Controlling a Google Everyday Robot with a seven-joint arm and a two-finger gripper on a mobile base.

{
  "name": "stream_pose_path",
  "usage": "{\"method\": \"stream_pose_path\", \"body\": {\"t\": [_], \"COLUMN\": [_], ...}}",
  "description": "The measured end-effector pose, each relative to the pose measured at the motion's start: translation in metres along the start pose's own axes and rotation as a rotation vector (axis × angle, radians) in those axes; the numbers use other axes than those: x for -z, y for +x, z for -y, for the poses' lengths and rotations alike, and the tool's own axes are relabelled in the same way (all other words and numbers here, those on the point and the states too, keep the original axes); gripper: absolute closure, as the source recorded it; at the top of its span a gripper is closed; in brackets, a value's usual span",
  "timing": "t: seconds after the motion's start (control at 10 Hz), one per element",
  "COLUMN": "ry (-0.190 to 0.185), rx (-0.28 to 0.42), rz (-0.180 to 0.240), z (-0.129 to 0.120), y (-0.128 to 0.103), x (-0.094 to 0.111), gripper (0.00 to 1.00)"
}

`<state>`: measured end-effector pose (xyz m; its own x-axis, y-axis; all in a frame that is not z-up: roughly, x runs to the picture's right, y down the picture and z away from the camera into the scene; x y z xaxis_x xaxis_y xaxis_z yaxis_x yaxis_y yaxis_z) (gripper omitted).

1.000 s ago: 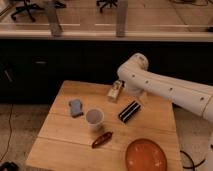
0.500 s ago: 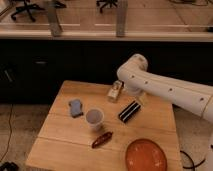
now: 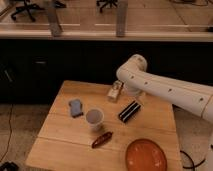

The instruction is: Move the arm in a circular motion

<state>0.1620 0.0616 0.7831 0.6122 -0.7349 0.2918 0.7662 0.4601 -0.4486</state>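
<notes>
Arm (image 3: 165,90) stretched over table (image 3: 60,145); gripper (image 3: 134,95) well above table beside small box (image 3: 115,92), finger state indiscernible. Risk: circular sweep knocking box or dark bar (image 3: 129,111).

The scene is dim and warm. The wooden table (image 3: 60,135) is lit evenly from above, and the cabinet front behind the table is almost black. The white arm (image 3: 165,90) above the table is the brightest surface. Its gripper (image 3: 116,92) looks soft and blurred.
</notes>
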Motion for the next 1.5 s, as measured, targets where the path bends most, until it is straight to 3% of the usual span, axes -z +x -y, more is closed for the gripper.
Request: {"method": "stream_pose_path", "body": {"t": [1.5], "ry": [0.014], "rx": [0.161], "rz": [-0.015], "z": [0.022], "y": [-0.024], "x": [-0.001], "gripper": [0.20]}}
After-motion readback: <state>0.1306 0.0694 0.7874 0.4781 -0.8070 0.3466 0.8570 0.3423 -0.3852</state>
